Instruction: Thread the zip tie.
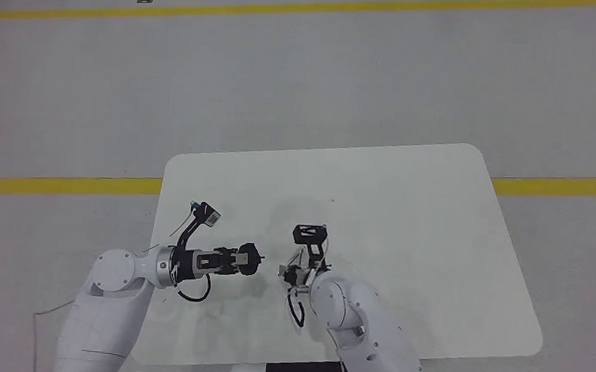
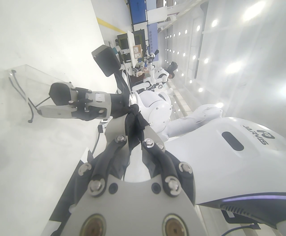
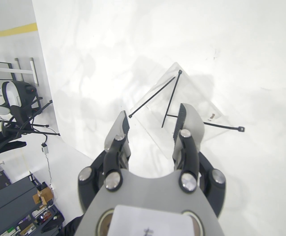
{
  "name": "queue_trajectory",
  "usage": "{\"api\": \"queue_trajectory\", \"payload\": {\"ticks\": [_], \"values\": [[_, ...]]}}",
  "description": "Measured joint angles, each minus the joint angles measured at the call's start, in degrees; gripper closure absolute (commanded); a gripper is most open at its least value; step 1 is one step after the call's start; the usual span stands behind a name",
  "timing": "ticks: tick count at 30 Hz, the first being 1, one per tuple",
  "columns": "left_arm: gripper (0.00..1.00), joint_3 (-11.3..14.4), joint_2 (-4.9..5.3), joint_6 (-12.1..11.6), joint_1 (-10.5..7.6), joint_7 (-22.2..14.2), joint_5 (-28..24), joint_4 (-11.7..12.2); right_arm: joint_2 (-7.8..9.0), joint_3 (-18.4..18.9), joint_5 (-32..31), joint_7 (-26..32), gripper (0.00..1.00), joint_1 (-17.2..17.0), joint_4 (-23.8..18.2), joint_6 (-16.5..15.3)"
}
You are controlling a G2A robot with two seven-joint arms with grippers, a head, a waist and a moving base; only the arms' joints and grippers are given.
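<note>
Three black zip ties lie on a clear plate (image 3: 196, 93) on the white table (image 1: 407, 211). One zip tie (image 3: 152, 97) runs slantwise, a second (image 3: 172, 98) crosses beside it, and a third (image 3: 223, 126) sticks out over the plate's edge with its head on the table. My right gripper (image 3: 154, 116) hovers open just above them, one finger (image 3: 185, 118) covering part of the third tie. The same open gripper (image 2: 47, 105) and the ties (image 2: 21, 93) appear in the left wrist view. My left gripper (image 2: 134, 111) is shut, pads pressed together, well above the right one and a little to its left (image 1: 258, 255).
The table's front edge (image 1: 270, 360) lies close behind both arms. Bare tabletop stretches to the far side and to the right (image 1: 443, 292). A yellow floor line (image 1: 68, 186) runs beyond the table.
</note>
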Motion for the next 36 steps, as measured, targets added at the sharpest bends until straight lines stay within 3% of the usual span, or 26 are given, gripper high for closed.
{"api": "queue_trajectory", "payload": {"ticks": [21, 27, 36], "values": [[1.0, 0.0, 0.0, 0.0, 0.0, 0.0, 0.0, 0.0, -0.06, 1.79, -4.23, 0.71, 0.45, -1.51, -2.36, 0.0], [1.0, 0.0, 0.0, 0.0, 0.0, 0.0, 0.0, 0.0, 0.32, 1.1, -3.53, 0.77, 0.53, -2.1, -3.45, 0.0], [1.0, 0.0, 0.0, 0.0, 0.0, 0.0, 0.0, 0.0, 0.37, 0.47, -3.53, 0.77, 0.57, -1.36, -1.99, 0.0]]}}
